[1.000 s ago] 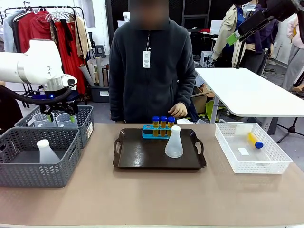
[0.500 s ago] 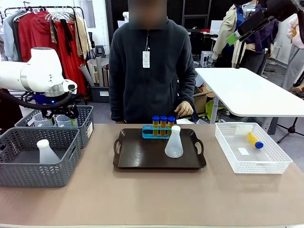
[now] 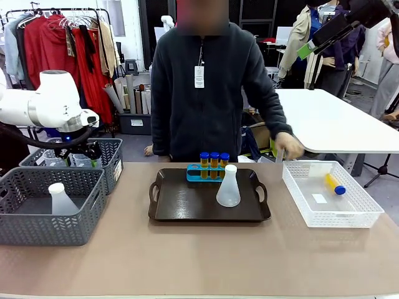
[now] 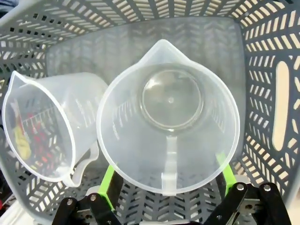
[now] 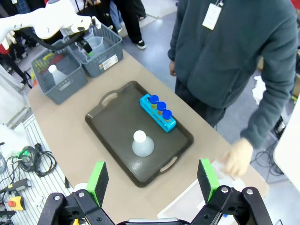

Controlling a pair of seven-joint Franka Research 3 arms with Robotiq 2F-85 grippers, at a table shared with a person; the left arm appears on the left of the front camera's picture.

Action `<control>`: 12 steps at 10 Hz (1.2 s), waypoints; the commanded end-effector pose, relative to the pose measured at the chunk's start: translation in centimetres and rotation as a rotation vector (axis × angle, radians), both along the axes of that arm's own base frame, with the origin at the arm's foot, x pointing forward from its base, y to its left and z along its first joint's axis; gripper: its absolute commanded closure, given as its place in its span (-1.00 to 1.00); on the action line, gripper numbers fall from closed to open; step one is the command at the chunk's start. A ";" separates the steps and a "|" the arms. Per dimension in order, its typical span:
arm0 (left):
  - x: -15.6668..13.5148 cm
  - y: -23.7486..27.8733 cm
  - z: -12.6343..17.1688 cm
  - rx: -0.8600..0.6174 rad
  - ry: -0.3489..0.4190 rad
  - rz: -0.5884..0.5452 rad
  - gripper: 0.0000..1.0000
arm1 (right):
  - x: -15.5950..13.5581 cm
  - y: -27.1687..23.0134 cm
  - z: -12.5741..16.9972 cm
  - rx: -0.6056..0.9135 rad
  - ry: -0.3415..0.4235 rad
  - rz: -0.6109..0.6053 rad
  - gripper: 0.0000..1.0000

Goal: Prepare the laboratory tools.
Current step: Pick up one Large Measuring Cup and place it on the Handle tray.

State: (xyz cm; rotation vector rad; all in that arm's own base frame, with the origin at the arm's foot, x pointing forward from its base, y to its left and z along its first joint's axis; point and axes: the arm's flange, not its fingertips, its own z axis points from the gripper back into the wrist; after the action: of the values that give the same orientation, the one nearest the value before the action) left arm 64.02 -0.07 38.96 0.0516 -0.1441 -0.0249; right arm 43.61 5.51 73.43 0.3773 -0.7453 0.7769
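My left gripper (image 4: 166,165) is open, its green fingers (image 4: 108,180) straddling a clear handled beaker (image 4: 169,126) that stands in the rear grey basket (image 3: 113,163). A second beaker (image 4: 44,126) leans beside it. On the dark tray (image 3: 187,202) a white conical flask (image 3: 228,187) stands in front of a blue rack (image 3: 194,175) holding three amber, blue-capped test tubes (image 3: 214,161). Another flask (image 3: 60,198) sits in the front grey basket (image 3: 43,225). One more tube (image 3: 335,184) lies in the white basket (image 3: 368,215). My right gripper (image 5: 153,168) hangs open, high above the table.
The person stands behind the tray, one hand (image 3: 288,146) reaching toward the white basket's far left corner. The table's front strip (image 3: 199,261) is bare. A second white table (image 3: 330,118) stands behind on the right.
The person's hand left the spot behind the rack and swung right toward the white basket. My left arm moved slightly down over the rear grey basket.
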 end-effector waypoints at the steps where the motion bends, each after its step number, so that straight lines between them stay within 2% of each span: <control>1: 0.6 0.4 0.0 0.009 -0.041 -0.037 -1.00 | -0.1 0.0 0.1 0.000 -0.003 0.004 -1.00; 2: 0.8 0.3 0.0 0.012 -0.053 -0.056 -0.91 | -0.1 0.0 0.1 0.000 -0.003 0.004 -1.00; 7: 0.5 0.2 0.4 0.007 -0.039 -0.049 1.00 | -0.1 0.0 0.1 0.000 -0.003 0.004 -1.00; 12: -0.4 -0.2 2.3 -0.007 -0.030 -0.045 1.00 | -0.1 0.0 0.1 0.000 -0.003 0.004 -1.00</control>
State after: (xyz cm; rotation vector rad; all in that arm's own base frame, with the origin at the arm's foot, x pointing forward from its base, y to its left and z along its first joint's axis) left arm 64.20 -0.27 40.26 0.0544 -0.1766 -0.0708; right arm 43.61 5.51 73.43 0.3773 -0.7453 0.7769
